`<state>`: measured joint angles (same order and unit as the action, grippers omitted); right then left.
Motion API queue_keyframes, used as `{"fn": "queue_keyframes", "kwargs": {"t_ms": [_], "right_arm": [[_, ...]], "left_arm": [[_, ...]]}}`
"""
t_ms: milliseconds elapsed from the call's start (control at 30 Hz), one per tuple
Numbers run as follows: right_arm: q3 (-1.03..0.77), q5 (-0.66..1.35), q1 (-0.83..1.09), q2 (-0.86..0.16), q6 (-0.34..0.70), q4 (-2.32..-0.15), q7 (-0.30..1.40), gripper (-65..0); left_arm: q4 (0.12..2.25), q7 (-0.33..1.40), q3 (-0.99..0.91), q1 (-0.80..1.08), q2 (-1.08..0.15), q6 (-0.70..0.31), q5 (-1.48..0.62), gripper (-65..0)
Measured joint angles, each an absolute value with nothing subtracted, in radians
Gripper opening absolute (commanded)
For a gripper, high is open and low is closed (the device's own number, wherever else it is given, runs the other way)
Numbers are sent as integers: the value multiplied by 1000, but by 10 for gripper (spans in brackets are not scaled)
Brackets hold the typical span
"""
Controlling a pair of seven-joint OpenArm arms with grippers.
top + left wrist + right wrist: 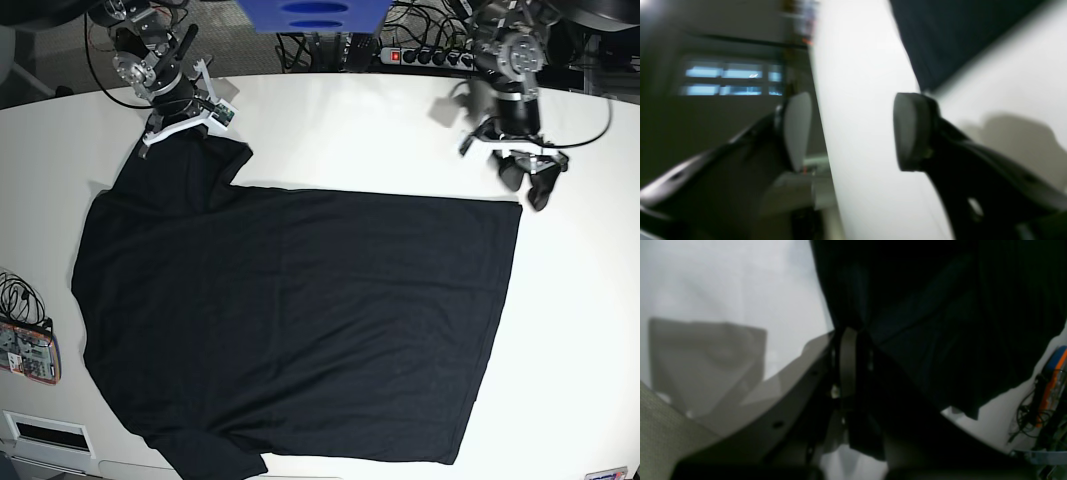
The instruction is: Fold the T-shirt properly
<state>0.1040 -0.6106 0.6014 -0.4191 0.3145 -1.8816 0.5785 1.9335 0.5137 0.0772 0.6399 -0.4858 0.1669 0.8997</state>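
Plain black T-shirt (300, 320) on a white table (580, 330).

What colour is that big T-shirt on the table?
Plain black T-shirt, clearest in the base view.

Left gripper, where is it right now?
In the base view the left gripper hangs open at upper right, just off the T-shirt corner.

surface: white table (350, 140); back edge: power strip (425, 55), cables; room: dim, lit window (733, 78)
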Motion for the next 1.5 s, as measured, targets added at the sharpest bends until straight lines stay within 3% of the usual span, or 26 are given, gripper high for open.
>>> {"fn": "queue_keyframes", "kwargs": {"t_ms": [233,400,733,1133,1500], "right_arm": [[104,-614,639,-422,304,-1898,582,-650],[104,-617,641,-419,307,-1900,583,-650],[104,-613,644,-418,307,-1901,586,-650],[103,-610,644,-418,307,-1905,589,-650],[103,-612,644,-418,308,-1906,590,-650]], "left_arm": [[2007,733,215,541,-691,-44,652,-237],[1999,813,327,404,-783,-96,579,-237],[1806,833,532,209,-809,-237,487,-237],[1597,846,676,56,-806,-213,560,-238],[1565,888,702,36,-737,-207,600,-238]]}}
